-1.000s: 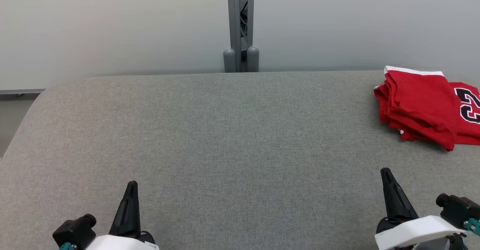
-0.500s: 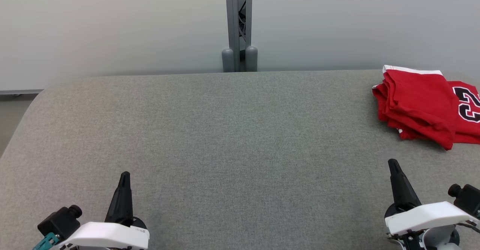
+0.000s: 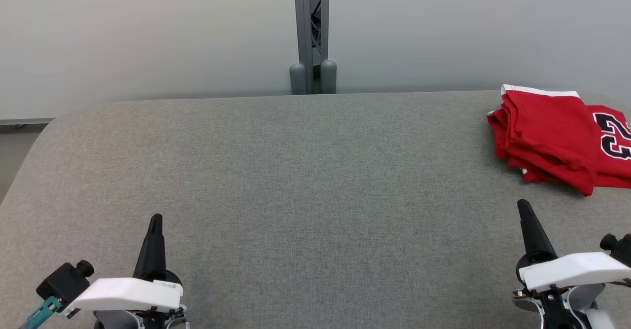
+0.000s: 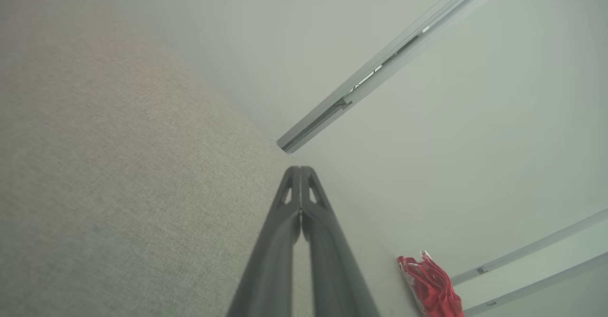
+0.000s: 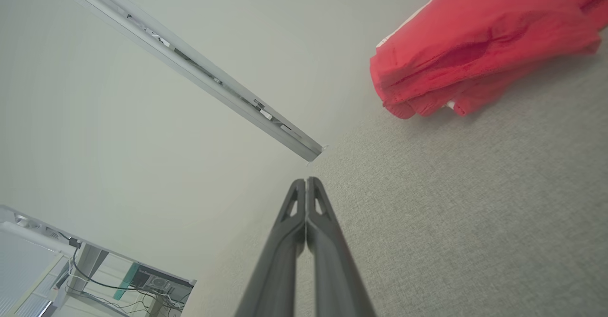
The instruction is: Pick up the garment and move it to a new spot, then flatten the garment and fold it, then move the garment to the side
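Holding our left gripper (image 3: 156,223) and right gripper (image 3: 523,208) at the grey table's (image 3: 315,171) near edge, both pressed together, empty, folded red jersey (image 3: 547,136) at its far right.

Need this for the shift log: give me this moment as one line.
garment: red, folded, far right of table | left fingers: shut, empty | right fingers: shut, empty, near garment, not touching

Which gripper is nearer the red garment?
Right. The right gripper sits just below the red garment in the head view; the left gripper is far across the table.
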Controlling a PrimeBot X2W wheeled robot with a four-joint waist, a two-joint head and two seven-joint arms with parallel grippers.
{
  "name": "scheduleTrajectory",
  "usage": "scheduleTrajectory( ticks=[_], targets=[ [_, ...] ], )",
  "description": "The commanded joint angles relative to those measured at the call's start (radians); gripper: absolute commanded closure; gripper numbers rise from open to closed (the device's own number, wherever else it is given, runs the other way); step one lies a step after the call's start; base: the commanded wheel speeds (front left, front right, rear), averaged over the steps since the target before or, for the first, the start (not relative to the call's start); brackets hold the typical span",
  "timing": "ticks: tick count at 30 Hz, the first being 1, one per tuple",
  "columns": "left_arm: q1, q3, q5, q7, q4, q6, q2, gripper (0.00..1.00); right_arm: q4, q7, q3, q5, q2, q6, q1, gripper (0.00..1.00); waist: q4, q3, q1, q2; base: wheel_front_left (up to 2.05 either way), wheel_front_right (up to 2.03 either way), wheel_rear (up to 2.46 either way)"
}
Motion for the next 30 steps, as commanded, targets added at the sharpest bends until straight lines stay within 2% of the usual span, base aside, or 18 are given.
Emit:
scheduleTrajectory(
  ticks=[1, 30],
  targets=[
    [-0.035, 0.009, -0.034, 0.007, -0.002, -0.010, 0.009, 1.00, -0.003, 0.010, -0.010, 0.034, -0.009, 0.000, -0.029, 1.00, 0.000, 0.000, 0.0000, 0.0000, 0.00, 0.00, 0.00],
    [-0.124, 0.059, -0.328, 0.076, 0.067, -0.046, 0.009, 1.00, 0.065, 0.103, -0.066, 0.319, -0.010, 0.000, -0.110, 1.00, -0.011, 0.004, 0.0000, 0.0000, 0.00, 0.00, 0.00]
  ],
)
